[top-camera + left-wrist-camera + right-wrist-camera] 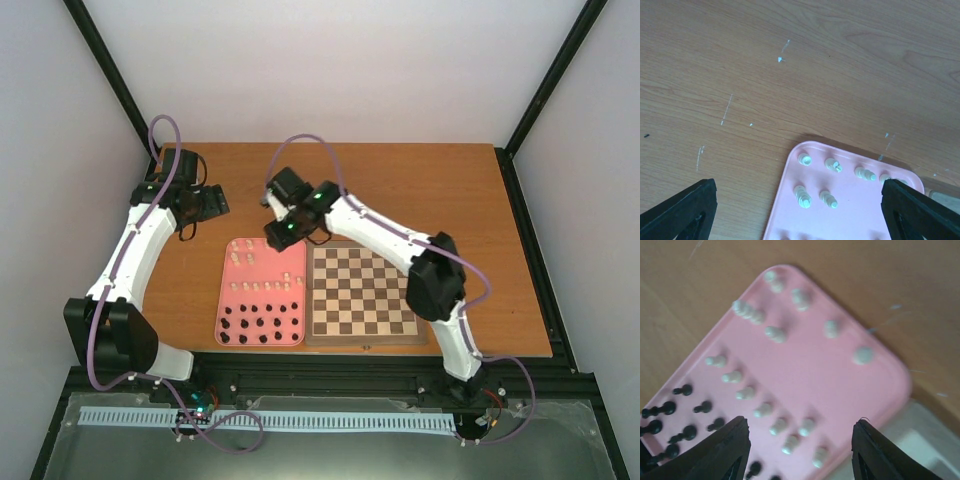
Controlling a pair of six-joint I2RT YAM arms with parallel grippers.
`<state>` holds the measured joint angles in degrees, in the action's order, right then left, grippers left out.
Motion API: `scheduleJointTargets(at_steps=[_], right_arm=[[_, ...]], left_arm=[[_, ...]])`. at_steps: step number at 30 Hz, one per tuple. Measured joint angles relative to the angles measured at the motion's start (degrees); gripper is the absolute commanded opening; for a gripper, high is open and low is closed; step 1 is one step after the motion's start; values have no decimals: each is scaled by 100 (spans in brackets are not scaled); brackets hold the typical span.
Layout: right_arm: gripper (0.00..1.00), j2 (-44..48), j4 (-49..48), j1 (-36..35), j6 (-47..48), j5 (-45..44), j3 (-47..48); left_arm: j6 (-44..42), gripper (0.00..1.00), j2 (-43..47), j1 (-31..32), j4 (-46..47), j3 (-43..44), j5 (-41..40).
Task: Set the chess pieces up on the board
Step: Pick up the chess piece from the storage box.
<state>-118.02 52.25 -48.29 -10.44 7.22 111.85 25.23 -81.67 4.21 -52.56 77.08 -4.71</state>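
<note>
Cream-white chess pieces (775,333) on the pink rectangular plastic tray (815,370), with the checked brown wooden board (360,295) just beside it.
We see the right gripper (801,424) above the tray's cream rows, jaws partly apart, holding nothing; the left gripper (797,187) hangs over bare table beyond the tray's far left corner, jaws spread wide, likewise empty.

left gripper (797,200) spread wide, right gripper (800,425) parted, nothing between either's fingers

Wood-grain surface (790,75), matt and lightly scratched. Pink tray (805,370) looks like smooth plastic with a soft sheen. The board (360,290) is wooden; cream chess pieces (803,196) look smooth.
</note>
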Motion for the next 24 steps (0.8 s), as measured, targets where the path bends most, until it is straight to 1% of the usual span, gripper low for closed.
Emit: scheduleJointTargets(at_steps=[3,4,7,12,20,24], right_arm=[[57,-520,48,-302,-33,243,363],[57,-688,81,-363,-46,337,503],[57,-1088,155,-433,-96,540,925],[55,-1628,201,-448,-188,708,1663],[54,-2326,192,-466,-420,765,2262],[53,-2544,195,-481,-509,782,2302]], left_arm=[[2,92,17,-4,-83,46,-92],[2,94,20,-11,-149,114,-127],[7,96,59,-66,-214,424,-188],[28,96,247,-114,-245,896,-227],[48,96,522,-122,-243,992,-168],[46,96,557,-122,-243,990,-162]])
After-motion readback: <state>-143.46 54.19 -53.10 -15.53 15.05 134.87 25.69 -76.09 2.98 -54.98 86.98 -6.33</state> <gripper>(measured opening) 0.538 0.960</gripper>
